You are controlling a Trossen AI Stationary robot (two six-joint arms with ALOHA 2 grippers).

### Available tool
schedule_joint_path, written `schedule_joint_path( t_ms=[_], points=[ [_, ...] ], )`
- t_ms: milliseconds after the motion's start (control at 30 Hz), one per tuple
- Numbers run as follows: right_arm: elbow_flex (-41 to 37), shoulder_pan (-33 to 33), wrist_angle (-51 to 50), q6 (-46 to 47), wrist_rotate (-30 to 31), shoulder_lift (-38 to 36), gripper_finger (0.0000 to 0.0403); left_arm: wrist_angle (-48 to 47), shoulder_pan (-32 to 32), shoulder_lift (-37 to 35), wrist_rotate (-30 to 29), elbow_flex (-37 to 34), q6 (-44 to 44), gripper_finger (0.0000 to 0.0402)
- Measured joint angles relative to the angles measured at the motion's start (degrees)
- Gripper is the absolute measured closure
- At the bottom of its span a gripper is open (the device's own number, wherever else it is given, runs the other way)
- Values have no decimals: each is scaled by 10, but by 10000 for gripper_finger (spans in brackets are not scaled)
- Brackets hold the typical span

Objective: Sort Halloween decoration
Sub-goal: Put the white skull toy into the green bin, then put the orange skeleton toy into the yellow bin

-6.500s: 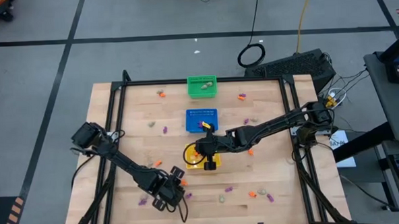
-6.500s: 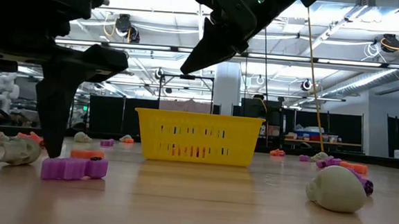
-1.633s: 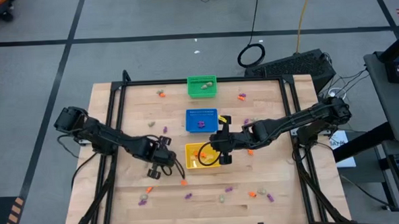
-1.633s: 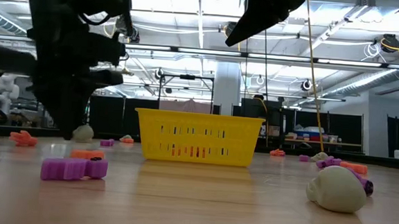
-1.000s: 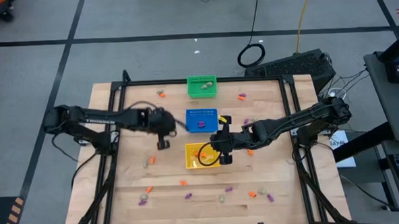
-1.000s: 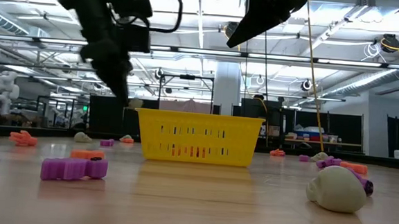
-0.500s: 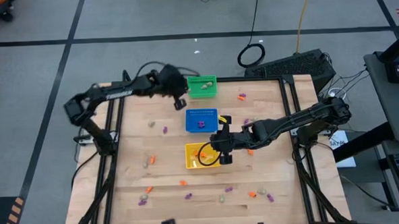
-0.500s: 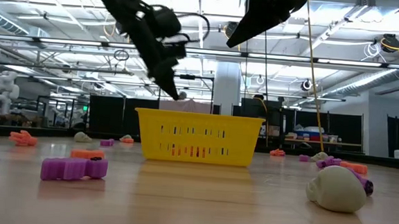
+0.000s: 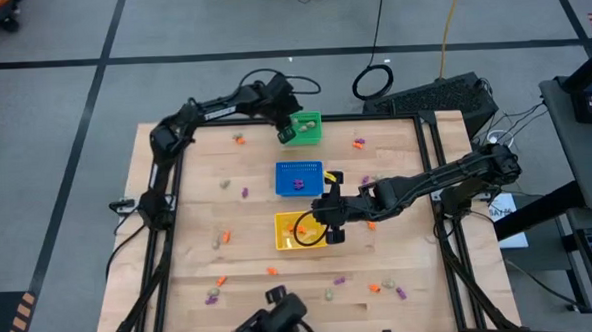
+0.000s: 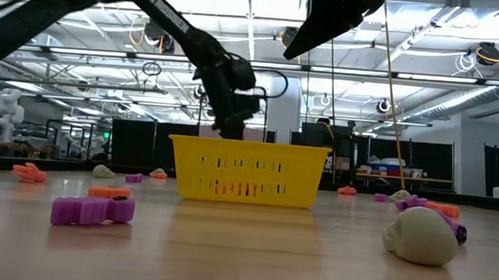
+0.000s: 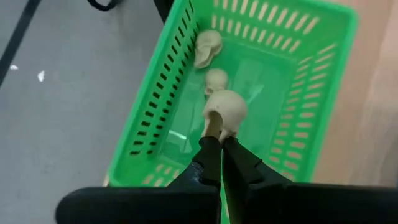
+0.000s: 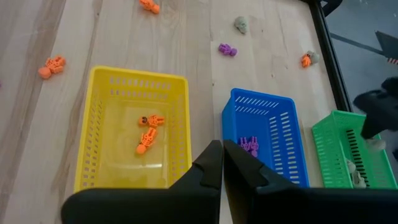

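Note:
My left gripper (image 11: 221, 144) is shut on a pale skull trinket (image 11: 225, 107) above the green basket (image 11: 155, 118), which stands at the table's far edge (image 9: 308, 128). Two more pale skulls (image 11: 208, 46) lie on that basket's floor. My right gripper (image 12: 222, 152) hovers shut and empty over the yellow basket (image 9: 285, 233), where orange trinkets (image 12: 148, 134) lie. Purple trinkets (image 12: 249, 146) lie in the blue basket (image 9: 298, 171). Loose Halloween decoration pieces are scattered on the table, such as a purple one (image 9: 245, 191). My left gripper pinches the skull's narrow lower end (image 11: 213, 127) between its two fingertips. The fingers slant down from above. The skull is lifted clear, over the inside of the green basket.
Loose trinkets lie near the table's near edge (image 9: 333, 281) and at the far right (image 9: 358, 142); in the low view a purple piece (image 10: 91, 210) and a pale skull (image 10: 421, 236) lie close. A dark object (image 9: 273, 322) shows at the near edge. Black rails (image 9: 167, 192) frame the table.
My left gripper has swung from the table's near left part toward the far edge, carrying the pale skull, and now stands over the green basket. My right gripper has moved a little up and aside.

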Motion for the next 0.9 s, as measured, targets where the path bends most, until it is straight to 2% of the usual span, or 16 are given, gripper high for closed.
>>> schedule_joint_path(
  t_ms=[200,533,700,800,900],
  points=[
    [0,0,0,0,0,0,403,-2,0,26,3,8,-3,401],
    [0,0,0,0,0,0,403,5,0,26,-2,8,-5,397],
    [0,0,0,7,0,0,403,6,0,26,-3,8,-5,346],
    [0,0,0,7,0,0,403,2,0,23,-24,7,-5,312],
    [0,0,0,7,0,0,403,-3,0,12,-45,7,-3,306]
  ],
)
